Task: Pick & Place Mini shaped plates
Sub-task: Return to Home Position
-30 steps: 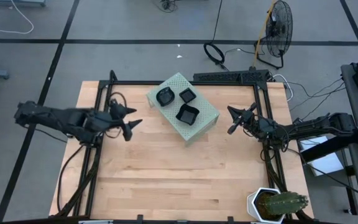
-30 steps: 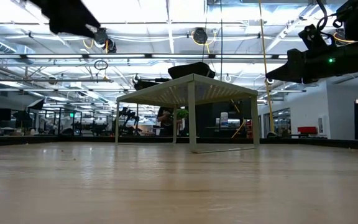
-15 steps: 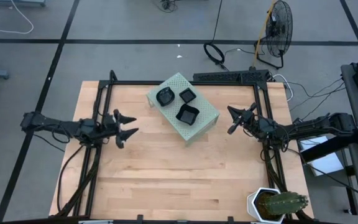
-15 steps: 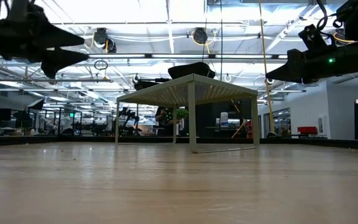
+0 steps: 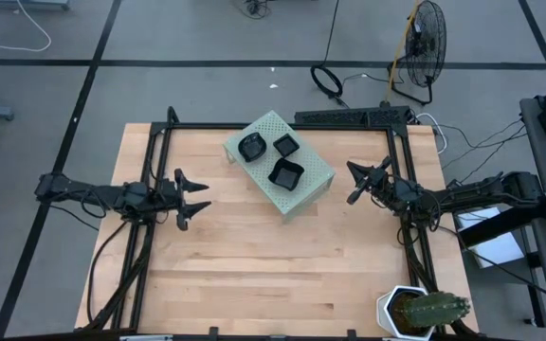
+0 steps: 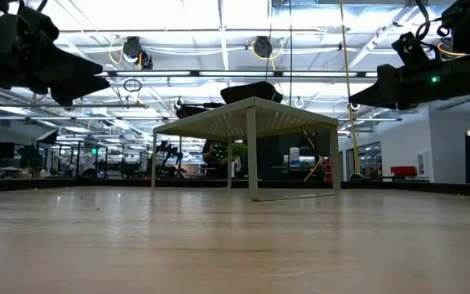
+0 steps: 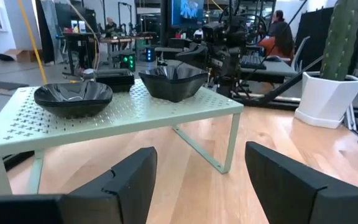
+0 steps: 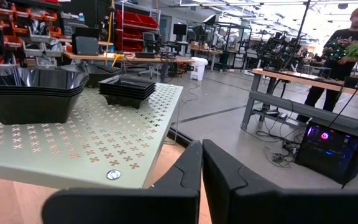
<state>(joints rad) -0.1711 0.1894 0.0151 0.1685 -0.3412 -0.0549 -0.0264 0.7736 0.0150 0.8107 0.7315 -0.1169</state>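
Closest to the front edge, at the right corner of the wooden table, a cactus stands in a white pot. Further in, the two arms reach in from either side, both raised clear of the tabletop and both pointing toward the middle. The left gripper hangs over the table's left side with its fingers spread wide apart and nothing between them. The right gripper hangs over the right side, fingers pressed together and empty.

Between them, toward the back of the table and set at an angle, stands a pale green perforated shelf on thin legs. All the little black plates sit on top of it in three stacks: a round stack at its left end, a small square stack just beside that, and a bigger wavy-edged square stack nearer the front.

Beyond the table a fan stands on the grey floor.
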